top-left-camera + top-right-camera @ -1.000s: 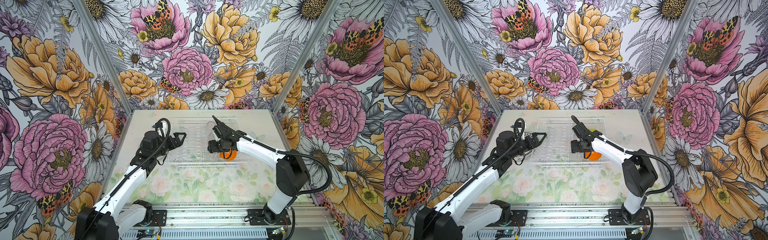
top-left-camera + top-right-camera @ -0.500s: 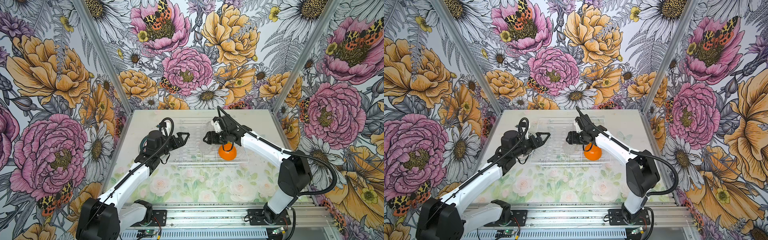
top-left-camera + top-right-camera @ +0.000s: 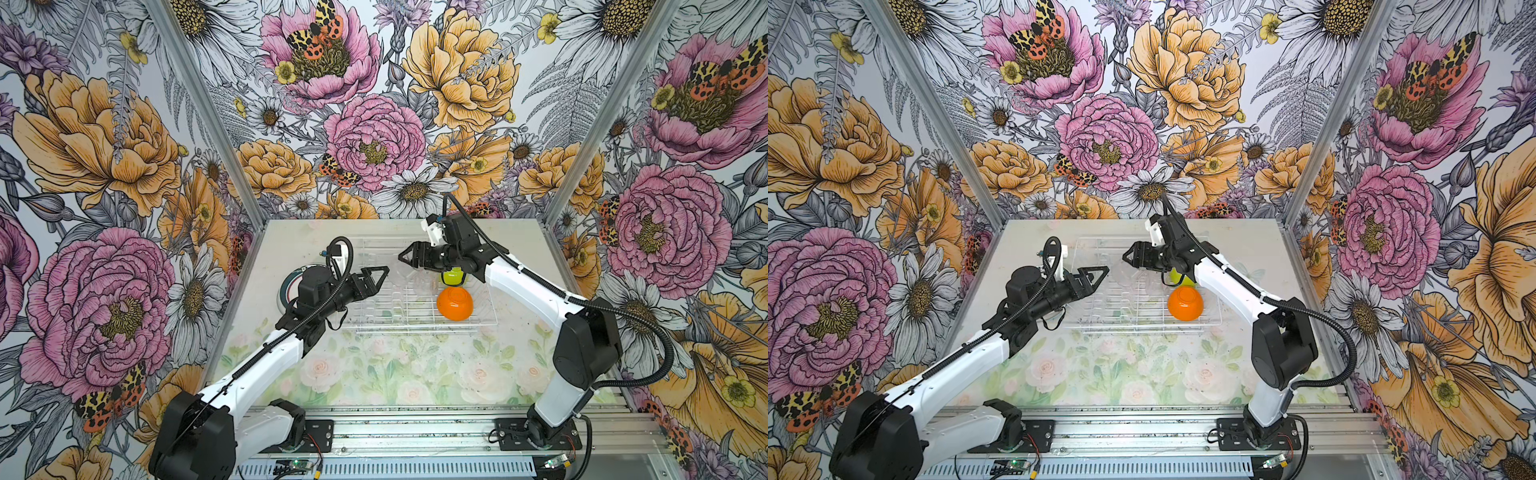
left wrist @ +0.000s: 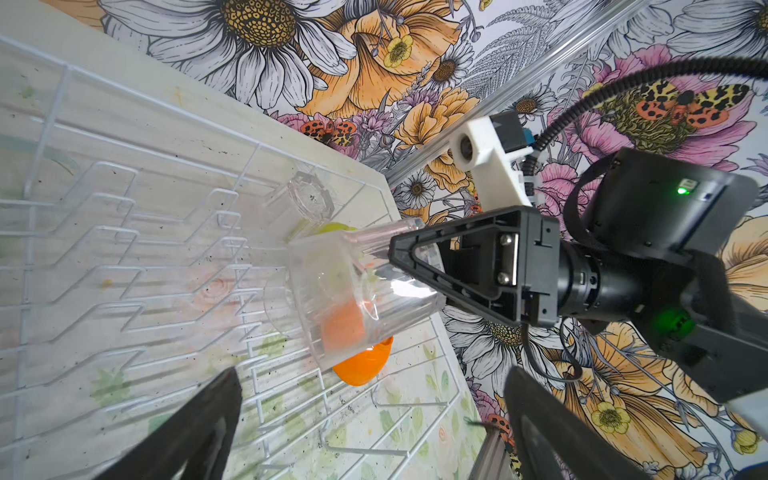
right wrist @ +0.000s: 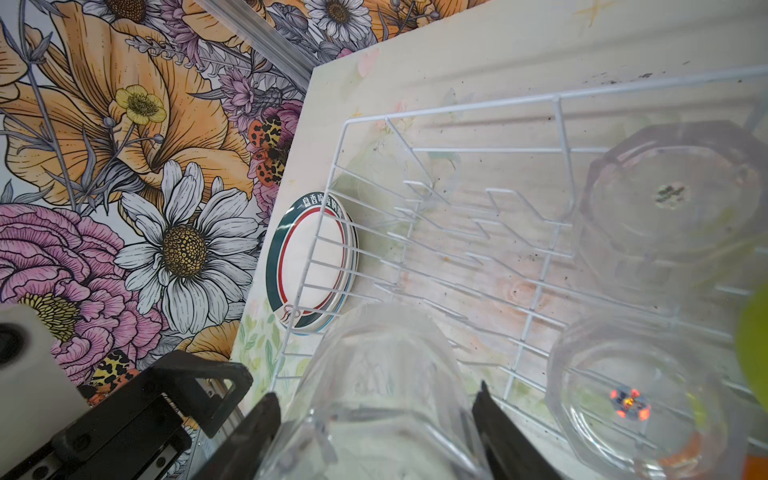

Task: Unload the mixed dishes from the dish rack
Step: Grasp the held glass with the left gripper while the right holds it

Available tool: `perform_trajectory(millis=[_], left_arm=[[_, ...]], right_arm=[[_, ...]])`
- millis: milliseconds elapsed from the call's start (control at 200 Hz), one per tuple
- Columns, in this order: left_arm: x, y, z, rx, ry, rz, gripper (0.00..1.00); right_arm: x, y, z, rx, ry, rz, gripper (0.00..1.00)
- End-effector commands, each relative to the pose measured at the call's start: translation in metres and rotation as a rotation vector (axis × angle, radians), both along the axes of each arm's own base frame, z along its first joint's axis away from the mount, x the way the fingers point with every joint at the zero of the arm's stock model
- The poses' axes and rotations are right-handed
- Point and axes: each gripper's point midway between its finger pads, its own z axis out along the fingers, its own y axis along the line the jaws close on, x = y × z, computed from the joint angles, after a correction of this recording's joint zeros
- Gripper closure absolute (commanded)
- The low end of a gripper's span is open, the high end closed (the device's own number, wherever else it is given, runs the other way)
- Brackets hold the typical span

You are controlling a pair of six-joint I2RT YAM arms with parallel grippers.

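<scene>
The right gripper (image 3: 405, 258) clamps a clear tumbler (image 4: 345, 291) above the dish rack (image 3: 415, 330); the left gripper (image 3: 380, 274) gapes empty over its left edge; an orange bowl (image 3: 454, 304), seemingly inverted, sits in its near-right corner

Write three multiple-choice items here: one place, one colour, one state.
1. The round white plate with the teal-and-red rim lies: A) in the white wire dish rack B) on the table beside it C) against the back wall.
2. The plastic bowl at the rack's front right is: A) orange B) blue C) black.
3. The right gripper is: A) open, empty B) shut on a clear plastic tumbler C) shut on a plate.
B: it sits outside the wires. A: plainly orange. B: its jaws clamp the tumbler.
</scene>
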Motion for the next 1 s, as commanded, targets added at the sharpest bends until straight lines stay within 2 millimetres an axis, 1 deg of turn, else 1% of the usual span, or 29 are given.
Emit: perform_trajectory(millis=[0, 165, 355, 510, 625, 726, 821, 931, 996], left_arm=[[-0.001, -0.003, 0.017, -0.035, -0.075, -0.016, 0.01], [0.002, -0.007, 0.021, -0.05, -0.108, -0.035, 0.02], [0.002, -0.017, 0.023, -0.076, -0.139, -0.086, 0.12], [0.005, -0.02, 0.021, -0.09, -0.142, -0.098, 0.15], [0.007, -0.024, 0.022, -0.102, -0.153, -0.114, 0.19], [0.009, -0.029, 0.026, -0.121, -0.167, -0.134, 0.28], [0.011, -0.035, 0.03, -0.137, -0.175, -0.163, 0.37], [0.009, -0.042, 0.037, -0.169, -0.204, -0.201, 0.44], [0.006, -0.045, 0.04, -0.182, -0.219, -0.222, 0.51]], right_arm=[[0.006, 0.009, 0.045, 0.107, -0.081, 0.014, 0.53], [0.001, 0.013, 0.056, 0.158, -0.079, 0.03, 0.53], [-0.005, 0.014, 0.065, 0.187, -0.084, 0.04, 0.53], [-0.009, 0.012, 0.076, 0.202, -0.099, 0.042, 0.53], [-0.01, 0.012, 0.079, 0.214, -0.097, 0.047, 0.53], [-0.013, 0.015, 0.079, 0.228, -0.091, 0.061, 0.53], [-0.014, 0.017, 0.075, 0.236, -0.077, 0.076, 0.53], [-0.015, 0.019, 0.072, 0.242, -0.066, 0.081, 0.53], [-0.016, 0.02, 0.071, 0.248, -0.06, 0.089, 0.53]])
